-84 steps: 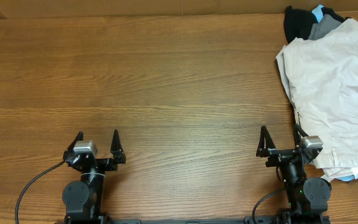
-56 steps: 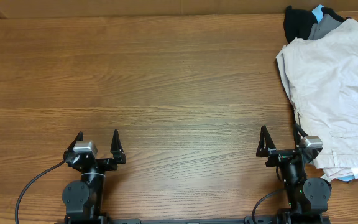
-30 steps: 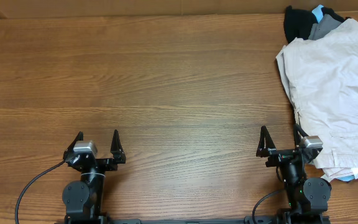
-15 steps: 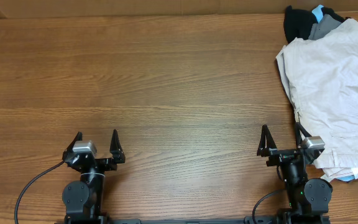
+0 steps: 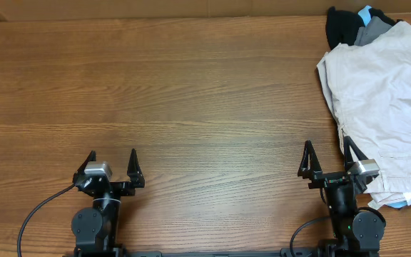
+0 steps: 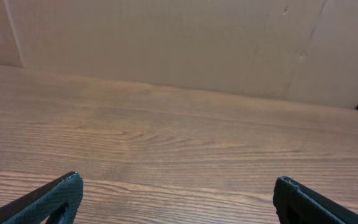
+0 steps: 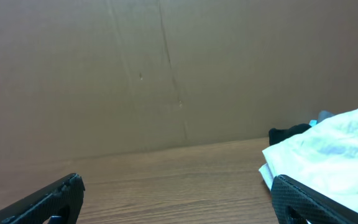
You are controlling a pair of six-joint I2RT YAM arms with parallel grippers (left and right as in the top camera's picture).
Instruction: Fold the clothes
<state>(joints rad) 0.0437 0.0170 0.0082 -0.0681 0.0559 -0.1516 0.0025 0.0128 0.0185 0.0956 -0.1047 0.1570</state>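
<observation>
Shorts [image 5: 380, 107]: light beige, crumpled in a heap along the right edge of the overhead frame, running from the upper right corner down to the lower right. They lie on top of the pile. A black garment [image 5: 341, 25] and a grey garment [image 5: 374, 33] poke out from under them at the top. Nothing is spread flat yet; I cannot pick out the waistband or leg ends for certain from above.

My right gripper [image 5: 326, 146]: low in the frame, just beside the heap's lower left edge, one finger high above the cloth's edge. Jaws fully apart, nothing between them. In the right wrist view the shorts [image 7: 334, 155] fill the right side, ahead and off to one side.

My left gripper [image 5: 112, 153]: lower left, well apart from the shorts, jaws wide and empty. Its wrist view shows only bare table [image 6: 179, 130].

Step in hand, as I judge it: get the shorts off the pile and onto the open wood at centre [image 5: 191, 93].

How to do it well:
- Right arm goes first; it is the near one.
- Pinch a single outer edge, not a thick bunch.
- Take beige cloth only, so the dark garments do not come along.
- Drag left to centre, then bring the left arm in to spread the shorts flat before any fold.
</observation>
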